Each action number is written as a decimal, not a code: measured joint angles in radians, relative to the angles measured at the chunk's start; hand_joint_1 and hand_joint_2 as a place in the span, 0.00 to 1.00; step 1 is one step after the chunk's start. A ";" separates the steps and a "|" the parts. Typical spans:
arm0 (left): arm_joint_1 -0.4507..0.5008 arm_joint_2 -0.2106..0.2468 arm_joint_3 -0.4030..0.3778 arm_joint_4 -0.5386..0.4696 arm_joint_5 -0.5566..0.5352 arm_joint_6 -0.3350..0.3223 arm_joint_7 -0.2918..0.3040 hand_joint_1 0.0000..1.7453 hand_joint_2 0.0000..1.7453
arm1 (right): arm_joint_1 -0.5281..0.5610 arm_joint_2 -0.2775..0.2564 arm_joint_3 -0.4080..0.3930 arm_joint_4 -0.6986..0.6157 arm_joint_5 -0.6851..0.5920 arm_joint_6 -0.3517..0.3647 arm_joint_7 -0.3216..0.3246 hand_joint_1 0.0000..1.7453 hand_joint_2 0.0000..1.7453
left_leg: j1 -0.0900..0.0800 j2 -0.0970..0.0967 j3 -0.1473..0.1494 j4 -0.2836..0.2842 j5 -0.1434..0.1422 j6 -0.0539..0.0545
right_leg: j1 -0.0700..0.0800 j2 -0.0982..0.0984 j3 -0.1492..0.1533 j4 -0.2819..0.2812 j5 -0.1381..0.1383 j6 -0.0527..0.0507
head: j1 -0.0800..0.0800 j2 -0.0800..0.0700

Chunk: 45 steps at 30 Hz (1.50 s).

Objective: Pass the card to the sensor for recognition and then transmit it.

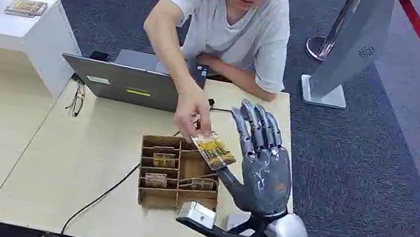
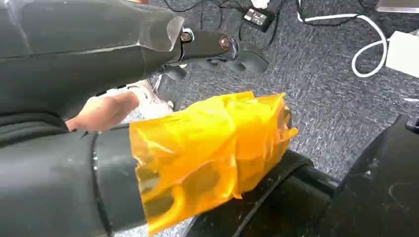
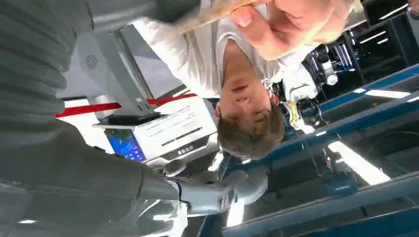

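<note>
A person's hand (image 1: pixel 192 110) pinches a yellow-patterned card (image 1: pixel 213 151) above the cardboard organiser (image 1: pixel 178 175) on the bench (image 1: pixel 89 162); its print is unreadable. The right hand (image 1: pixel 261 163), fingers spread, thumb beneath the card. Left hand is open.

Greys, tans and one bright yellow

The right hand (image 1: pixel 264 167) is dark grey on a silver arm; the card (image 1: pixel 213 150) shows a yellow and brown print (pattern too small to read). The organiser box (image 1: pixel 178 175) is brown cardboard, the table (image 1: pixel 82 200) pale wood, the laptop (image 1: pixel 119 82) grey, the person's shirt (image 1: pixel 230 24) white, and the left hand (image 2: pixel 207 153) is wrapped in translucent orange-yellow film.
</note>
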 joint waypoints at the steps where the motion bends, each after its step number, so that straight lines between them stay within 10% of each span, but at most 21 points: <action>1: 0.001 0.000 0.003 -0.003 -0.004 -0.001 0.000 0.00 0.00 | 0.000 0.000 0.000 0.000 -0.005 0.000 -0.001 0.97 1.00 | 0.000 0.000 0.000 0.000 0.000 0.000 | 0.000 0.000 0.000 0.000 0.000 0.000 | 0.000 0.000; 45: 0.050 -0.015 0.159 -0.032 -0.140 -0.047 0.000 0.00 0.00 | 0.035 0.000 0.001 -0.034 -0.218 0.067 -0.085 1.00 1.00 | 0.000 0.000 0.000 0.000 0.000 0.000 | 0.000 0.000 0.000 0.000 0.000 0.000 | 0.000 0.000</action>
